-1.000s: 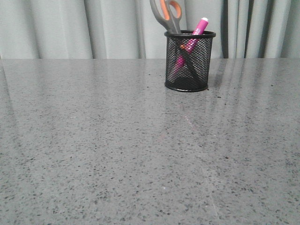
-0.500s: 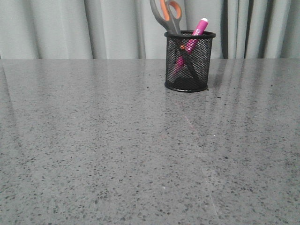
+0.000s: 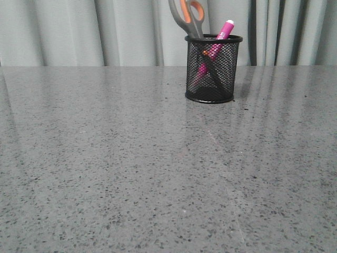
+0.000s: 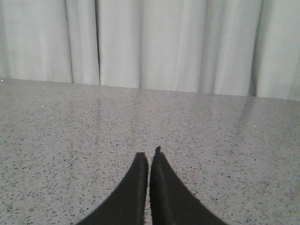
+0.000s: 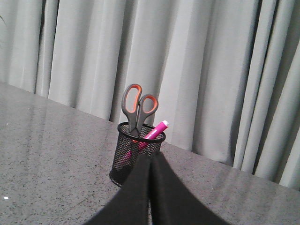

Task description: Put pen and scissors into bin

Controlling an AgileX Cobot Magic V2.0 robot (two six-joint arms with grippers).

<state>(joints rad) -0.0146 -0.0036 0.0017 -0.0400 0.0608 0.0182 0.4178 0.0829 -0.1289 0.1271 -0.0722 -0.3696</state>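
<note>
Pale grey curtains (image 3: 126,31) hang in long folds behind the far edge of the table (image 3: 105,168), whose grey speckled top shows soft reflections of those folds.

Going left to right in the front view, the left and middle stretches of the table carry nothing. Right of centre, near the far edge, stands the bin (image 3: 213,68), upright. The scissors (image 3: 188,17) stand in it blades down, their grey and orange handles rising above the rim on the bin's left side. The pen (image 3: 222,31) leans beside them toward the right, its upper end poking over the rim, its magenta barrel showing through the mesh and crossing the blades inside.

Neither arm appears in the front view. In the left wrist view the left end effector (image 4: 149,157) has its dark fingers pressed together, holding nothing, over bare table. In the right wrist view the right end effector (image 5: 151,158) is likewise pressed together and empty, its tips overlapping the bin's near side; whether they touch it cannot be told.
</note>
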